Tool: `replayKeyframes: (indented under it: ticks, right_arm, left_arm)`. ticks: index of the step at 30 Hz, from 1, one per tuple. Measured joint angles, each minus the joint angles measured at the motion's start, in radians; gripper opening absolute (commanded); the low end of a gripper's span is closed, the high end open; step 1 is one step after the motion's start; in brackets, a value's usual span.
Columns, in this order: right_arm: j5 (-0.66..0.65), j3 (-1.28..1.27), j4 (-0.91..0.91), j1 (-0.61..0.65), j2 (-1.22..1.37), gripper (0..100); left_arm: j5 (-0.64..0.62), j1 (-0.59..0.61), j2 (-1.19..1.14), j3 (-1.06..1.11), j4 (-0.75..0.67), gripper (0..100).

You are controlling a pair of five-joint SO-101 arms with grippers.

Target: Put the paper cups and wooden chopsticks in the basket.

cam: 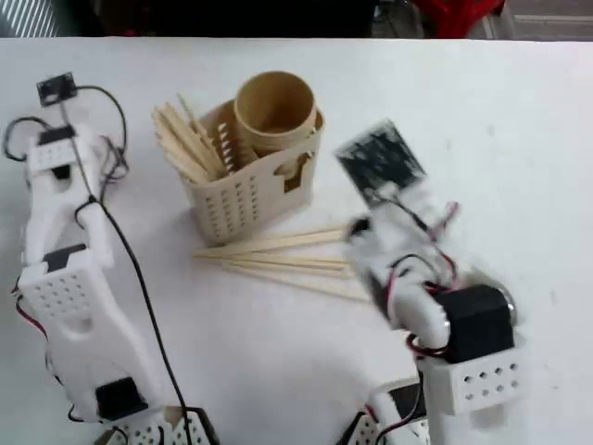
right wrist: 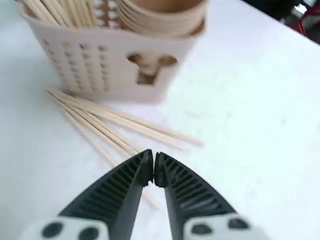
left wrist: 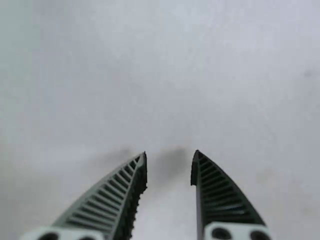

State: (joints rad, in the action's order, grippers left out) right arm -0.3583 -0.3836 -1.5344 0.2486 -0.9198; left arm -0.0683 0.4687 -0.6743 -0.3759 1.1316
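Several loose wooden chopsticks (cam: pixel 278 255) lay fanned on the bench (cam: pixel 500 111), just in front of the basket (cam: pixel 246 199) and apart from its wall. They were the only task items not yet inside. The step in hand looked like picking up these sticks.

The right pincer (right wrist: pixel 152 167) sat low over their near ends with its tips drawn together, almost touching. Whether a stick was pinched between them could not be told. To do it well, the tips would probably need to part first, then straddle one stick or a tight pair near the middle so that it lifts level instead of pivoting. The sticks overlap, so a grab at the crossing point risks dragging the neighbours along. They would then have to be tipped upright before release.

The basket was a pale, perforated box with two compartments side by side. One held a bundle of chopsticks (cam: pixel 185 144) leaning outward over the rim. The other held stacked paper cups (cam: pixel 275 111), open end up, standing above the rim. Space for more sticks seemed to remain beside the bundle.

The left pincer (left wrist: pixel 169 160) hung open over bare bench, well apart from everything.
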Motion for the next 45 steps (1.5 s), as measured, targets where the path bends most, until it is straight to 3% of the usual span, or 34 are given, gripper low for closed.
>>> replayKeyframes:
  ticks: [4,9,13,20,23,29,33,37,45]
  right_arm:
    - [-0.097,-0.281,0.055,-0.209,-0.038,1.7]
    - [-0.166,-0.589,0.199,-0.284,-0.044,1.7]
    - [-0.193,-0.723,0.284,-0.298,-0.044,1.7]
    - [-0.199,-0.879,0.431,-0.296,-0.044,1.7]
    - [-0.199,-0.937,0.488,-0.296,-0.044,1.7]
    - [-0.199,-0.990,0.557,-0.295,-0.044,1.7]
    - [-0.199,-1.000,0.560,-0.321,-0.044,1.7]
    - [-0.181,-1.007,0.583,-0.382,-0.044,1.7]
    - [-0.146,-1.007,0.595,-0.427,-0.044,1.7]
  left_arm:
    - [0.138,0.044,0.044,-0.189,0.284,16]
    - [0.358,0.048,0.110,-0.379,0.609,16]
    - [0.523,0.058,0.157,-0.316,0.646,16]
    - [0.809,0.049,0.350,0.120,0.651,16]
    - [0.855,0.041,0.486,0.253,0.651,16]
    - [0.848,0.011,0.870,0.287,0.654,16]
    - [0.825,-0.124,1.160,0.339,0.655,16]
    - [0.778,-0.353,1.344,0.425,0.655,16]
    - [0.750,-0.865,1.266,0.577,0.569,16]
